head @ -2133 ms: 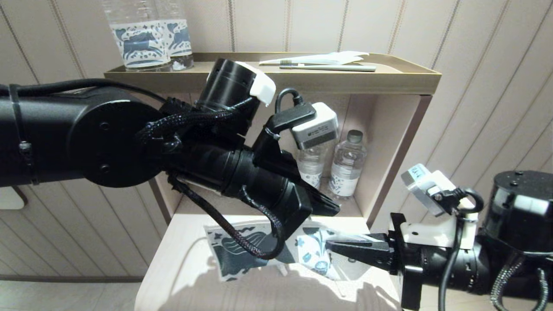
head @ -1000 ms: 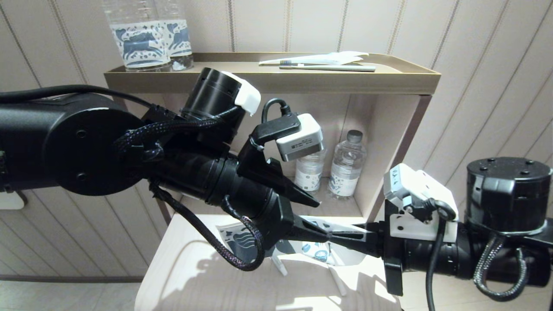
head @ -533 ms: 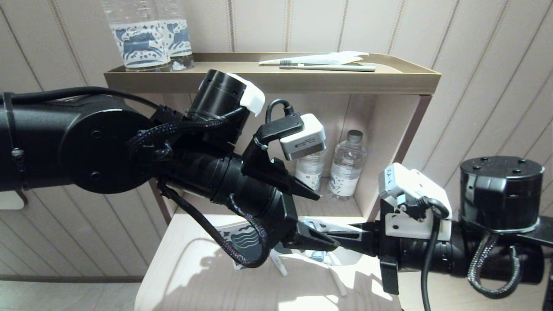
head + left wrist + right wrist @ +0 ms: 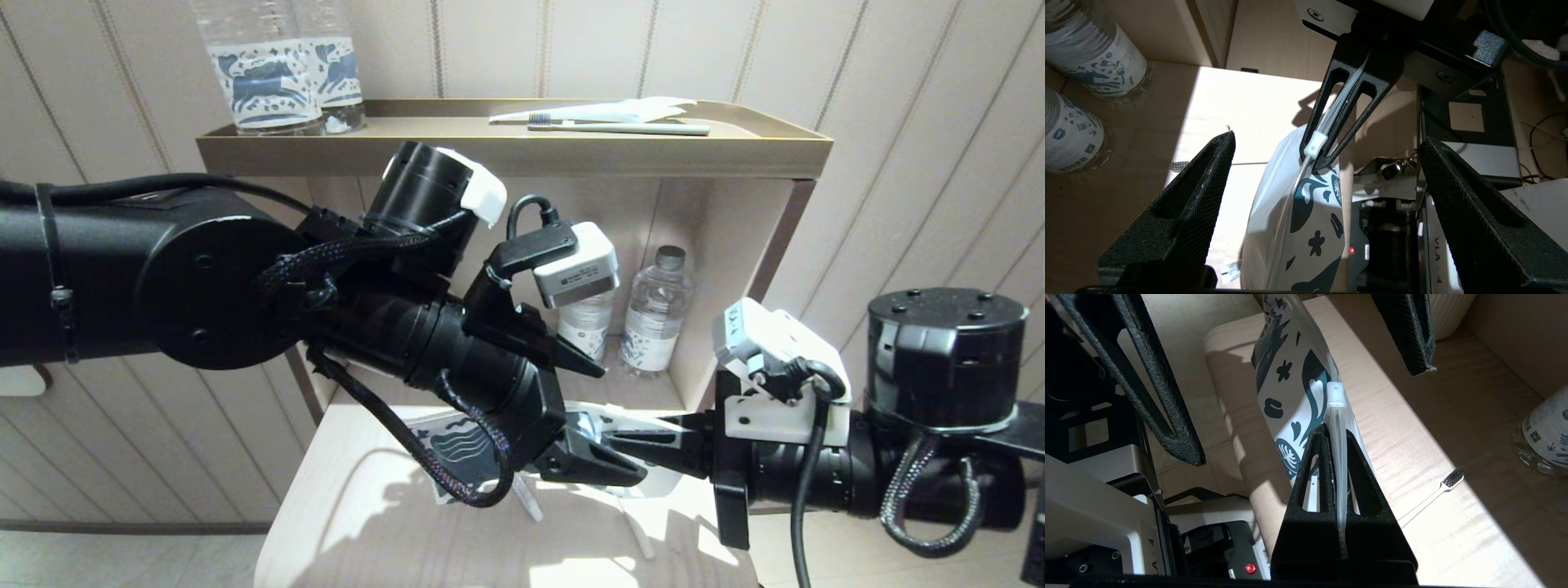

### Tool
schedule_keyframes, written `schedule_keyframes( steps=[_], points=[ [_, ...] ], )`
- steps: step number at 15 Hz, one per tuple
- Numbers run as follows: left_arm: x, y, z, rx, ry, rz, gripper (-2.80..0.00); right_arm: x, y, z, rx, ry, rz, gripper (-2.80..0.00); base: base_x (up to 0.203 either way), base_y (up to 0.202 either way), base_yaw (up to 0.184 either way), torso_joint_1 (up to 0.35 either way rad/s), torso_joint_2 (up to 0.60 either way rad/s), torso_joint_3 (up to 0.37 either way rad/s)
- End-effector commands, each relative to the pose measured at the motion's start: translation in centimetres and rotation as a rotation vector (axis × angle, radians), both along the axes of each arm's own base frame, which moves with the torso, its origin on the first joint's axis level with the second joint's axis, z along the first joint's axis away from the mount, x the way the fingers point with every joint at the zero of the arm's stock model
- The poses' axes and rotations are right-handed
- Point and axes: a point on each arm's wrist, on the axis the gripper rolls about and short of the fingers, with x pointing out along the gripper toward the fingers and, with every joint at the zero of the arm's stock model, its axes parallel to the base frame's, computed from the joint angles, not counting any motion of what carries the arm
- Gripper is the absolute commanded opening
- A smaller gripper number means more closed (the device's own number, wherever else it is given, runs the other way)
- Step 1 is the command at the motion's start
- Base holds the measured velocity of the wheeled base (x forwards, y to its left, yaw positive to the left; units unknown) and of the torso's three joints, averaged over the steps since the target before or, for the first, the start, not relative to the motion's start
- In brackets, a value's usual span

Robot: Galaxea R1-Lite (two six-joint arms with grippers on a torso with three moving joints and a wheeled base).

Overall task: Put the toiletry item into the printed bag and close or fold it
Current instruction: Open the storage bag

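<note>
- One printed bag [image 4: 1294, 388] up off the surface [image 4: 1412, 428], standing on its thin edge between the two arms, above the low pale surface below the shelf box.
- Pinched at its zip end by the right gripper [image 4: 1337, 437], jaws pressed tight together on the clear zip strip, with the small white slider [image 4: 1336, 394] just past the tips.
- Wide spread for the left gripper [image 4: 1327, 163], one finger on each side of the bag, touching nothing, holding nothing.
- Still out of the bag: a toothbrush [image 4: 1433, 498] lying flat on the surface close to the right gripper, bristles toward a water bottle [image 4: 1549, 428]. Probably the toiletry item to go in, though a second toothbrush [image 4: 620, 126] sits up on the top tray [image 4: 506, 151] too.
- Could slip: thin, smooth plastic held only at one end, so a quick pull might tug it free and drop it.
- Could go wrong at the zip: closing the left jaws on the wrong spot might squash the bag shut, with no room left for the toothbrush.
- Could bump: both grippers very near each other, so a small wrong move might knock them together or twist the bag.
- Two more water bottles [image 4: 1090, 45] near the left gripper, easy to tip with a wide swing.
</note>
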Motion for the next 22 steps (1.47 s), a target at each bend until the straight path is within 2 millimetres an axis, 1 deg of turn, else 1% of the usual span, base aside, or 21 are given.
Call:
schedule_keyframes(
  steps=[1,2,4,6,14,18,22],
  points=[
    [0.1,0.0,-0.1,0.001,0.001,-0.003,0.0,0.0,0.0,0.1,0.003,-0.005,0.004,-2.8,0.0,0.0,0.0,0.0,0.0,0.0],
    [0.0,0.0,-0.2,0.004,0.004,-0.006,-2.8,0.0,0.0,0.1,0.003,-0.005,0.004,-2.8,0.0,0.0,0.0,0.0,0.0,0.0],
    [-0.1,0.0,-0.6,0.008,0.013,-0.024,-2.8,0.0,0.0,0.1,0.003,-0.008,0.004,-2.8,0.0,0.0,0.0,0.0,0.0,0.0],
    [0.0,0.0,-0.2,-0.003,0.014,-0.021,-2.8,0.0,0.1,0.1,0.004,-0.007,0.005,-2.8,0.0,0.0,0.0,0.0,0.0,0.0],
    [-0.4,-0.2,-0.1,-0.005,0.008,-0.037,-2.8,-0.2,-0.1,0.7,0.017,-0.023,0.005,-2.8,0.0,0.0,0.0,0.0,0.0,0.0],
    [-0.7,0.1,-0.2,0.0,0.011,-0.031,-2.8,-0.2,-0.1,0.6,0.016,-0.022,0.005,-2.8,0.0,0.0,0.0,0.0,0.0,0.0],
    [-0.2,0.8,-0.2,0.004,0.015,-0.006,-2.8,-0.3,-0.1,0.6,0.014,-0.022,0.005,-2.8,0.0,0.0,0.0,0.0,0.0,0.0]
  ],
)
